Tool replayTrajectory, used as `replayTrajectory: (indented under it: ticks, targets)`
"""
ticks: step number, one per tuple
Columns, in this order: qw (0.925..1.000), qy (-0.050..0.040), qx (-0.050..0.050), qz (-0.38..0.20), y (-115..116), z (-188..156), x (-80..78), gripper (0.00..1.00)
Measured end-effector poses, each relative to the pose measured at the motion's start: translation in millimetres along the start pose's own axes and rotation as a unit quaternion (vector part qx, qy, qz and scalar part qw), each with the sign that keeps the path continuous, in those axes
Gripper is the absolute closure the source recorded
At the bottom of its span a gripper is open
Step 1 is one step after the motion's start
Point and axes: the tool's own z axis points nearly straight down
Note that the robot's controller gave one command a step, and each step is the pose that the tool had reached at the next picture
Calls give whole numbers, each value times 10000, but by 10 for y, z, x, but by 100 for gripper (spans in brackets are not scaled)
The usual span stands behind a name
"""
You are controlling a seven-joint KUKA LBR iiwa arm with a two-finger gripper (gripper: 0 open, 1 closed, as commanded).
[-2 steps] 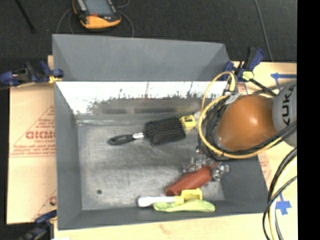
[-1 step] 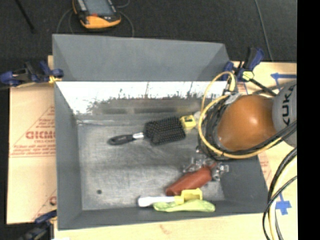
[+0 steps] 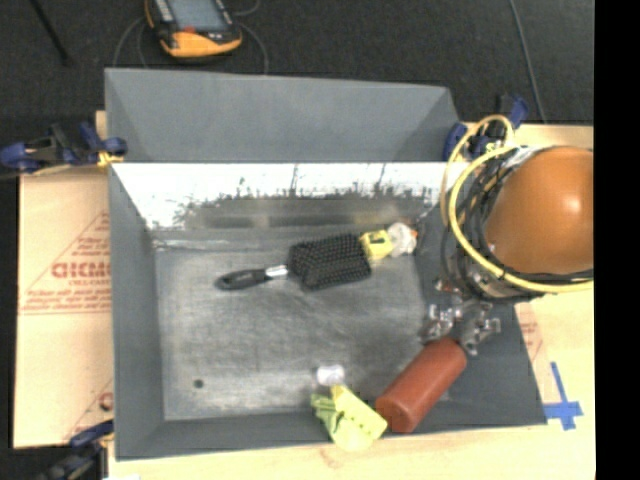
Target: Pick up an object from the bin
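Dark carpet lies behind a grey metal bin (image 3: 130, 298) whose scuffed floor is mostly bare. The gripper (image 3: 462, 324) hangs at the bin's right side, over the upper end of a reddish-brown cylinder (image 3: 420, 388) that lies slantwise near the front wall. I cannot tell whether it is spread or closed. The cylinder looks smooth and round, so a grip on its very end may let it roll or slip out and knock the yellow-green plastic piece (image 3: 350, 418) just beside its lower end. A black hairbrush (image 3: 325, 261) lies well apart, mid-bin. The rear wall is worn pale, and an orange handheld device (image 3: 195, 23) rests on the carpet.
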Motion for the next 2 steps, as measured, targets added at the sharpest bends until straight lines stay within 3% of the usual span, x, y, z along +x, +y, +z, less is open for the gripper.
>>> replayTrajectory:
  ticks: [1, 2]
  targets:
    - [10000, -1, -1, 6, 0, -1, 0, 100]
    - [10000, 1, -27, 64, 20, -462, -51, 100]
